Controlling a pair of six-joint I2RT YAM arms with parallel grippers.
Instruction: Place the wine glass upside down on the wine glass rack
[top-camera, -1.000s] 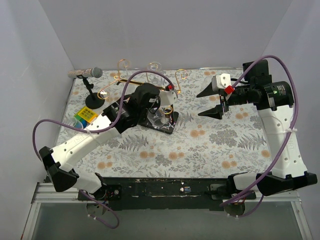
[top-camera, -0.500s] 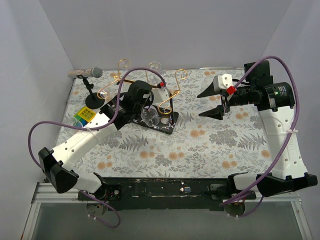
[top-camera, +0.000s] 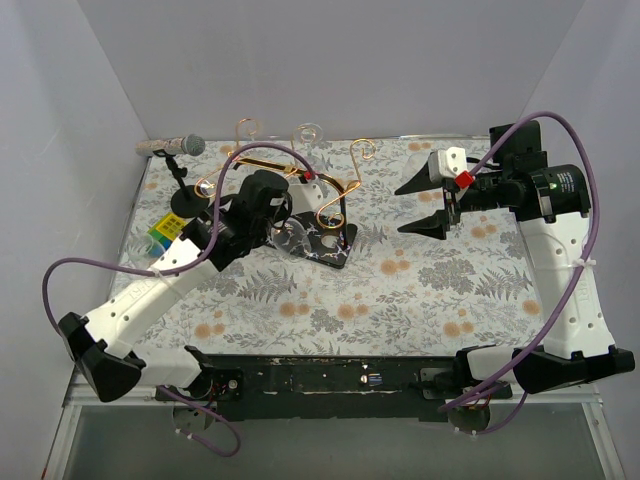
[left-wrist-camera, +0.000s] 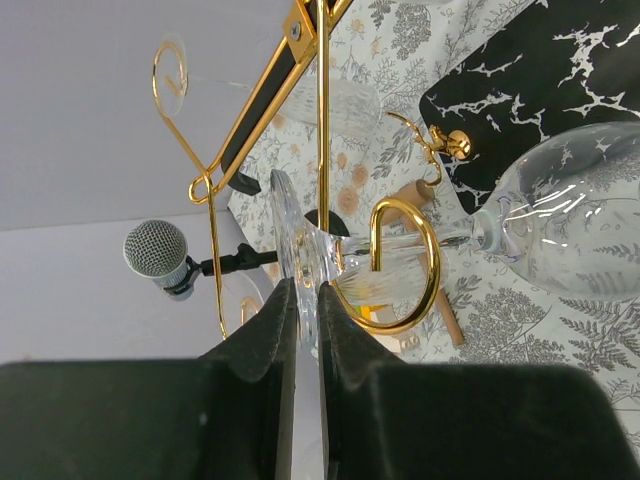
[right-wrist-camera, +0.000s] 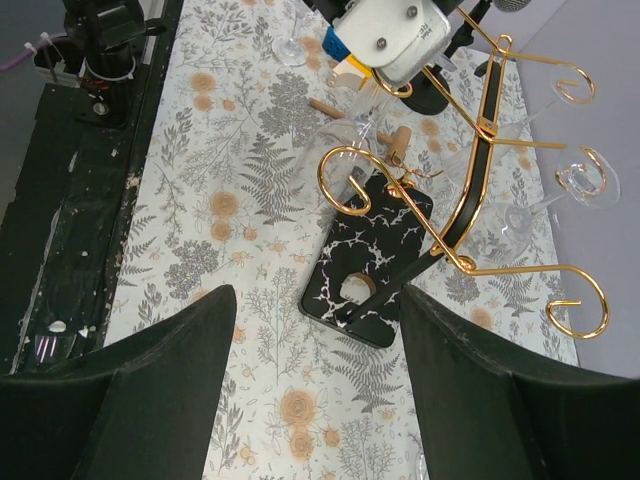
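My left gripper is shut on the thin round foot of the clear wine glass. The glass lies tilted, its stem passing through a gold curl of the wine glass rack and its bowl over the black white-veined base. From above, the left gripper sits among the rack's gold wires, the bowl low by the base. My right gripper hangs open and empty right of the rack; in its own view the right gripper frames the base.
A microphone on a black stand is at the back left, also seen in the left wrist view as the microphone. A coloured block lies left of my left arm. Other clear glasses hang on the rack's far side.
My left gripper has carried the glass leftward along the rack, and the bowl has shifted left over the base. The right arm has not moved.
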